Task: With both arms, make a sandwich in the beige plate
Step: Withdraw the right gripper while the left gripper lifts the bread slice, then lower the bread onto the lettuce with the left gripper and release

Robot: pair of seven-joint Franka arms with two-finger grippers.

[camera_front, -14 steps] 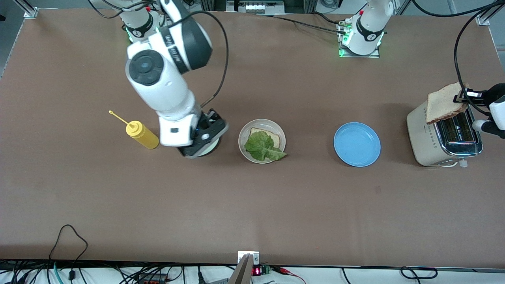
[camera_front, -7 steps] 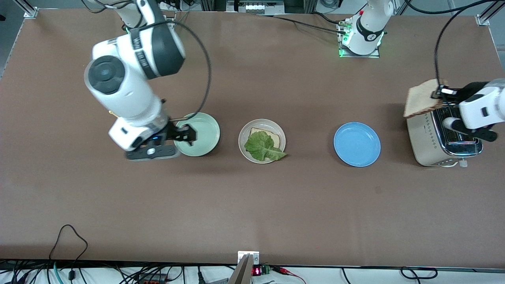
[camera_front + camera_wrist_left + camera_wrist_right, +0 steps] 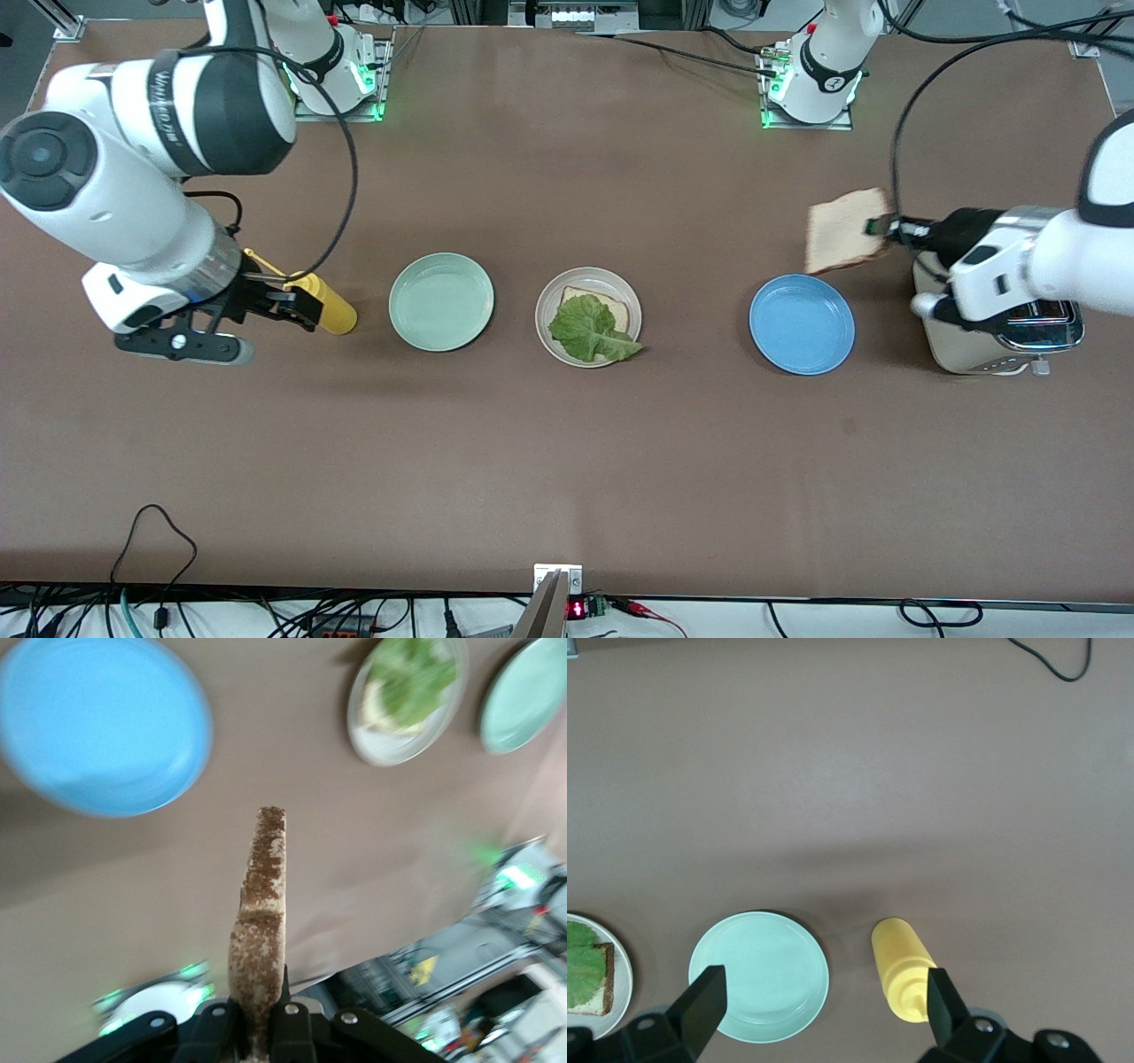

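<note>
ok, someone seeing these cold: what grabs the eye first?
The bread slice hanging in the air, pinched by the left end effector just above the blue plate. Next, the beige plate mid-table, holding bread under a lettuce leaf. The right end effector is open over the yellow bottle.

- The left gripper (image 3: 260, 1034) sits at six o'clock in the left wrist view, its black fingers (image 3: 215, 1028) clamped on the lower edge of a bread slice (image 3: 260, 926).
- The slice is seen edge-on, upright, its brown speckled crust facing the camera, rising toward the centre.
- A blue plate (image 3: 99, 722), blurred, lies at about ten o'clock on the brown table (image 3: 133, 895).
- The beige plate (image 3: 403, 702) at one o'clock carries a lettuce leaf (image 3: 413, 673) over a bread piece (image 3: 379, 713).
- A mint-green plate (image 3: 524, 695) is cut off at two o'clock.
- Green lights glow near five and seven o'clock.
</note>
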